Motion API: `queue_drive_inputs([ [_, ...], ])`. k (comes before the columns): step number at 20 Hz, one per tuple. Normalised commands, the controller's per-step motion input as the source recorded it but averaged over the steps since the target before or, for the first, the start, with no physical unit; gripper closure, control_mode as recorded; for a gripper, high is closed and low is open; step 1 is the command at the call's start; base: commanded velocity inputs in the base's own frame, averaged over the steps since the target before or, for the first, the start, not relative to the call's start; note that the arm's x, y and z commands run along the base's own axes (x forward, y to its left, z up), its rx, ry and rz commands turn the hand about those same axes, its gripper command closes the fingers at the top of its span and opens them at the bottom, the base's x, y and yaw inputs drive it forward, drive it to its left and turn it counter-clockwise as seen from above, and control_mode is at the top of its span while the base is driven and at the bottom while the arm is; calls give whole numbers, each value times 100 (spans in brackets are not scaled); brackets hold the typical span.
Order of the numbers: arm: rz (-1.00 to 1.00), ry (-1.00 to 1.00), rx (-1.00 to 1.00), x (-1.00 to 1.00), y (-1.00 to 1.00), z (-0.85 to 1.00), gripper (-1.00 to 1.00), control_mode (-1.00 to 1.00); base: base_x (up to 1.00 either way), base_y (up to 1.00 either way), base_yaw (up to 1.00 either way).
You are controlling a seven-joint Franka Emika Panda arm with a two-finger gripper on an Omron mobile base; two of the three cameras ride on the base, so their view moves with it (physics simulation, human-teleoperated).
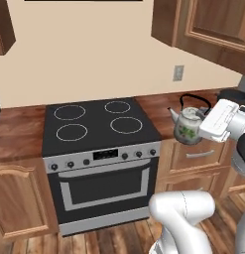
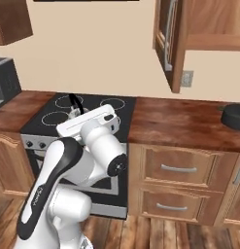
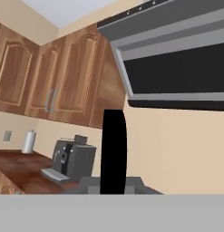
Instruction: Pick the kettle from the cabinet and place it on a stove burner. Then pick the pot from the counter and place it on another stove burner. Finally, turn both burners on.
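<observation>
currently, going from left to right in the left base view, the black glass cooktop (image 1: 96, 124) with its four white ring burners is seen first, and no vessel stands on it. just right of its edge the kettle (image 1: 189, 124) is carried in the air, in front of the reddish-brown counter (image 1: 163, 106), hanging from its thin black arched handle. the gripper (image 1: 207, 110) is closed narrow on that handle; in the hand view the handle is shown as a dark vertical bar directly in front of the camera. further right, at the picture's edge, the dark pot (image 1: 233, 95) is standing on the counter, well apart from the stove.

the kettle is judged to be rigid and rather light, but it can swing under such a thin handle, so a slow move over a ring is advised. the top of the arch is the right place for the hold. the pot is judged wider and heavier; its rim or one small side handle should be taken.
</observation>
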Motion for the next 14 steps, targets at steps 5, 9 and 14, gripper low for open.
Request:
queue_drive_inputs([
  [5,0,0,0,0,0,0,100,100,21,57,-4],
  [9,0,0,0,0,0,0,100,100,20,54,-2],
  [14,0,0,0,0,0,0,100,100,41,35,-5],
])
